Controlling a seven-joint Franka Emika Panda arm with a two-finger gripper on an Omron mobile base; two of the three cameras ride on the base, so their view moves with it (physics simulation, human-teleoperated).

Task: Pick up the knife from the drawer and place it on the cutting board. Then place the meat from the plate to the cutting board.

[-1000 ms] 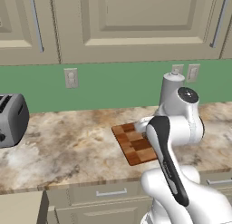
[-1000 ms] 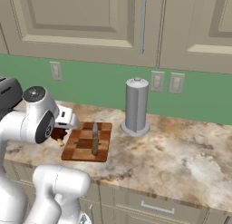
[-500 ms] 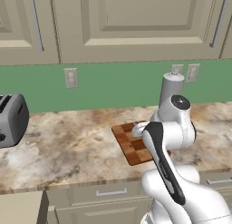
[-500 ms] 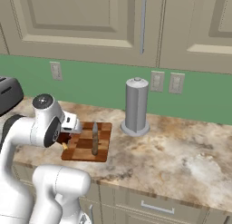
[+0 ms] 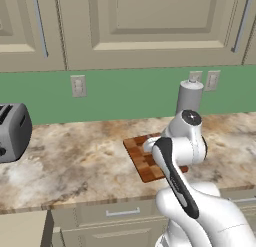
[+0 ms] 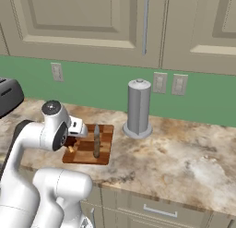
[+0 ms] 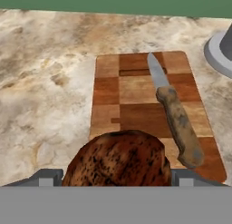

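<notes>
The checkered wooden cutting board (image 7: 136, 105) lies on the marble counter, also seen as the cutting board (image 5: 140, 158) and the cutting board (image 6: 103, 148). On its right half rests the knife (image 7: 179, 121), brown handle toward me and grey blade pointing away; the knife (image 6: 96, 140) lies lengthwise on the board. My gripper (image 7: 118, 178) is shut on the meat (image 7: 118, 159), a dark reddish-brown lump hanging just above the board's near end. From the right base view, the gripper (image 6: 74, 132) hovers at the board's left end with the meat (image 6: 69, 141) under it. The plate is out of view.
A tall grey canister (image 6: 138, 107) stands just right of the board, its base (image 7: 219, 55) near the board's far corner. A toaster (image 5: 12, 131) sits at the far left. Closed drawer fronts (image 5: 122, 211) run under the counter edge; I cannot tell which is the drawer.
The arm has swung the hand, with the meat in it, rightward and down over the board's near end. The knife has stayed put.
</notes>
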